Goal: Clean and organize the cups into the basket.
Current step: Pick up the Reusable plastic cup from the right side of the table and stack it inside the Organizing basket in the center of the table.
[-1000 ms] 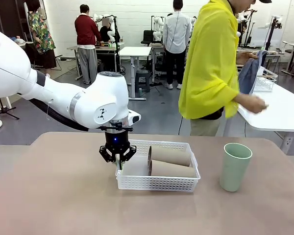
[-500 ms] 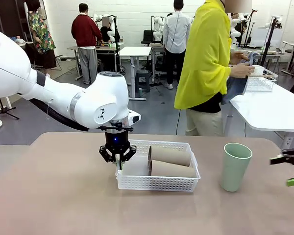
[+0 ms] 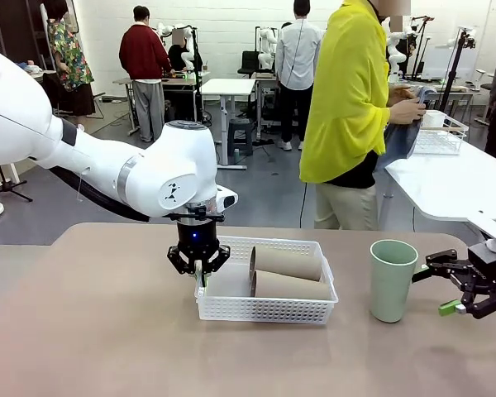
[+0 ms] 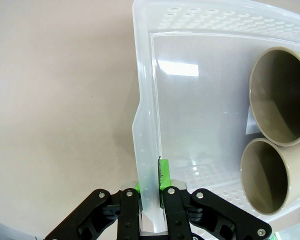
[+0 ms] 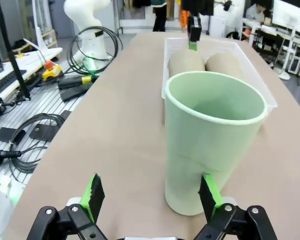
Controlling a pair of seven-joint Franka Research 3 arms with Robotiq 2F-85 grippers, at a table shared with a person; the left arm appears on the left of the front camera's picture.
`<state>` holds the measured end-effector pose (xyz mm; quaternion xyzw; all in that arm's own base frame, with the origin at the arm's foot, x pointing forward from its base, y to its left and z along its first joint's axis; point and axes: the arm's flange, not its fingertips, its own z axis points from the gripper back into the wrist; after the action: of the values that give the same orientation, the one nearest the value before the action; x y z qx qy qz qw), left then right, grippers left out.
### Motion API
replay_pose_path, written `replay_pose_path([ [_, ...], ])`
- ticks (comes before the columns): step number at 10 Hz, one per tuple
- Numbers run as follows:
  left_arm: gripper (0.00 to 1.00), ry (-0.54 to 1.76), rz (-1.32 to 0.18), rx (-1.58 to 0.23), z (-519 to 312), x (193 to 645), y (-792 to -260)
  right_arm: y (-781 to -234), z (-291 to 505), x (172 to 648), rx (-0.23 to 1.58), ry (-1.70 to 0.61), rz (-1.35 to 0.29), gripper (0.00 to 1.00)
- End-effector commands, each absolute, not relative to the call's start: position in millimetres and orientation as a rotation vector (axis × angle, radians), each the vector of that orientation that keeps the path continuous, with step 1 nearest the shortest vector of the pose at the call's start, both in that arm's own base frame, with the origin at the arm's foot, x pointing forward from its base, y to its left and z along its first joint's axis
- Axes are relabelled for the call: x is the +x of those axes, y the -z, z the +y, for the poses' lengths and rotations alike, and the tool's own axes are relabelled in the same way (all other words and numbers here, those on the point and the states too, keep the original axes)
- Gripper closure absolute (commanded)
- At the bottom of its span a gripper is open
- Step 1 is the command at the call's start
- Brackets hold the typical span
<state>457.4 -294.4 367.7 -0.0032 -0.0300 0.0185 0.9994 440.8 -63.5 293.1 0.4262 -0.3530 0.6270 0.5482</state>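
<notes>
On the tan table [image 3: 107, 331], the white basket [image 3: 264, 311] sits near the middle. Two brown cups [image 3: 286, 263] lie on their sides in its right half, side by side and touching. The mint cup [image 3: 392, 281] stands upright on the table, right of the basket and apart from it. My left gripper [image 4: 150, 185] is clamped on the basket's left wall, one pad inside, one outside. My right gripper [image 3: 436, 289] is spread wide, the mint cup just ahead of its pads; contact cannot be confirmed.
</notes>
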Motion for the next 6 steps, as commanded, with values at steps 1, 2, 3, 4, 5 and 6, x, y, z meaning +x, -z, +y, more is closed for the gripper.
replay_pose_path([
  [1,1.0,-0.038,-0.066,-0.011,-296.1,457.4,-370.5,-292.8,-62.9,438.2,1.026,-1.499,-0.838,0.0],
  [2,1.0,-0.038,-0.066,-0.011,-296.1,457.4,-370.5,-292.8,-62.9,438.2,1.026,-1.499,-0.838,0.0],
  [3,1.0,-0.038,-0.066,-0.011,-296.1,457.4,-370.5,-292.8,-62.9,438.2,1.026,-1.499,-0.838,0.0],
  [4,1.0,-0.038,-0.066,-0.011,-296.1,457.4,-370.5,-292.8,-62.9,438.2,1.026,-1.499,-0.838,0.0],
  [5,1.0,-0.038,-0.066,-0.011,-296.1,457.4,-370.5,-292.8,-62.9,438.2,1.026,-1.499,-0.838,0.0],
  [6,1.0,-0.038,-0.066,-0.011,-296.1,457.4,-370.5,-292.8,-62.9,438.2,1.026,-1.499,-0.838,0.0],
])
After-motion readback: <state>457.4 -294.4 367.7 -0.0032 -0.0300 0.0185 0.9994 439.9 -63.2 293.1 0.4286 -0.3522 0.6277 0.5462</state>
